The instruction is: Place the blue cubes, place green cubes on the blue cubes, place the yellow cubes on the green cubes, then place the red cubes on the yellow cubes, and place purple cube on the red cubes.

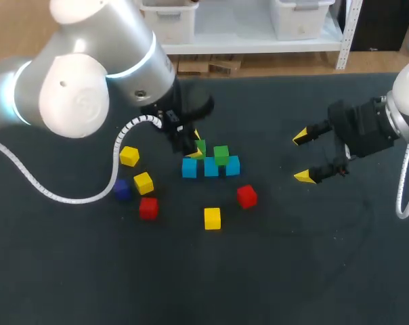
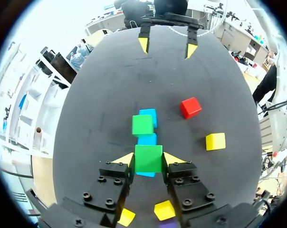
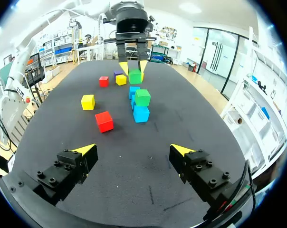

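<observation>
Green cube (image 2: 148, 158) inside left end effector (image 2: 149, 159), directly above 2 blue cubes (image 1: 189, 168).

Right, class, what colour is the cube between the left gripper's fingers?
Green. The cube shows best in the left wrist view.

Black table (image 1: 279, 271) w/ matte top, faint scuff marks, evenly lit.
</observation>
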